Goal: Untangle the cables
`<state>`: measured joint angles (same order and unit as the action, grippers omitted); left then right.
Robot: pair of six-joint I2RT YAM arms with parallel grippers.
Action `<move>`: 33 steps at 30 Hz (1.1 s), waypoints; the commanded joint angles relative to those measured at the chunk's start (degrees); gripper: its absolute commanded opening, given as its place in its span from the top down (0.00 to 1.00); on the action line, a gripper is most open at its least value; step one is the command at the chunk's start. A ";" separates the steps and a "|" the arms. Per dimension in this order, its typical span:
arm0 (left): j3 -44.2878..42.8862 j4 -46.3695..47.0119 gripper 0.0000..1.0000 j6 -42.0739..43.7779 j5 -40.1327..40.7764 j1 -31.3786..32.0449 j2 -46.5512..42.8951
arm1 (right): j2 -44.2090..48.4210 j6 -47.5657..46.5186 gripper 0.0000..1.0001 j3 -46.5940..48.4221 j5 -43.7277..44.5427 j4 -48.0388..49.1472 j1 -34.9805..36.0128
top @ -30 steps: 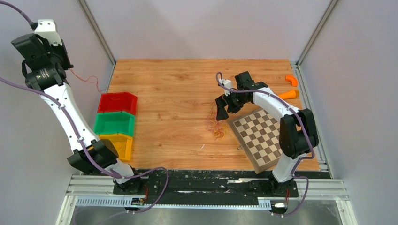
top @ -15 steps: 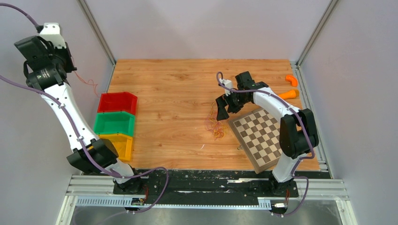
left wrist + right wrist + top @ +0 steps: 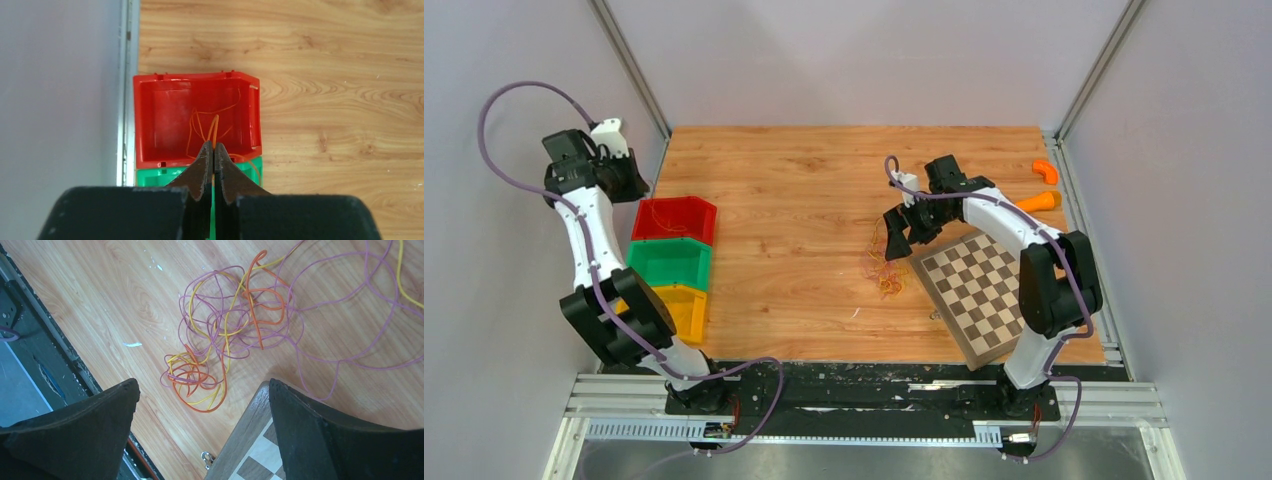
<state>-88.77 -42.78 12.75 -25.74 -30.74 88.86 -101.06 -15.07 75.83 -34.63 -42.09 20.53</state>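
Observation:
A tangle of thin cables [image 3: 225, 340] in orange, yellow and purple lies on the wooden table, just left of the chessboard's corner; in the top view the tangle [image 3: 884, 275] looks small. My right gripper [image 3: 204, 385] hovers above it, open, with nothing between its fingers. At the left, my left gripper [image 3: 214, 146] is shut on a single orange cable [image 3: 215, 125]. That cable hangs from the fingertips into the red bin [image 3: 195, 77], where its loops rest on the floor. In the top view the left gripper [image 3: 632, 185] sits at the red bin's [image 3: 709, 215] far left corner.
A green bin [image 3: 669, 263] and a yellow bin [image 3: 686, 305] stand in a row in front of the red one. The chessboard [image 3: 979, 290] lies at the right, its corner under my right gripper. Two orange pieces [image 3: 1045, 170] rest at the far right edge.
My left arm has swung down from high beside the left wall to just over the red bin, bringing the orange cable, which now hangs into the bin. The right arm has barely moved.

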 commanded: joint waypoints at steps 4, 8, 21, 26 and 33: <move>6.45 11.53 1.00 -1.41 0.32 1.31 5.20 | -0.78 0.57 0.00 -1.16 -2.03 1.39 -0.28; 10.58 17.21 1.00 -1.78 1.28 2.43 6.65 | -1.02 0.33 0.00 -1.54 -2.09 1.46 -0.30; 14.51 16.85 0.76 2.46 16.44 5.09 10.10 | -2.13 -0.94 0.01 -2.49 -0.80 1.53 -0.67; 13.56 12.33 0.37 3.47 10.38 5.08 4.66 | -2.56 -0.91 0.06 -2.74 -1.11 1.57 -0.62; 8.74 7.34 0.02 2.18 0.92 5.11 -3.81 | -7.48 1.52 0.16 2.44 1.56 4.41 -0.17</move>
<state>-74.61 -33.65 15.55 -17.06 -25.65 91.90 -105.73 -14.87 73.78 -34.89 -41.60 20.12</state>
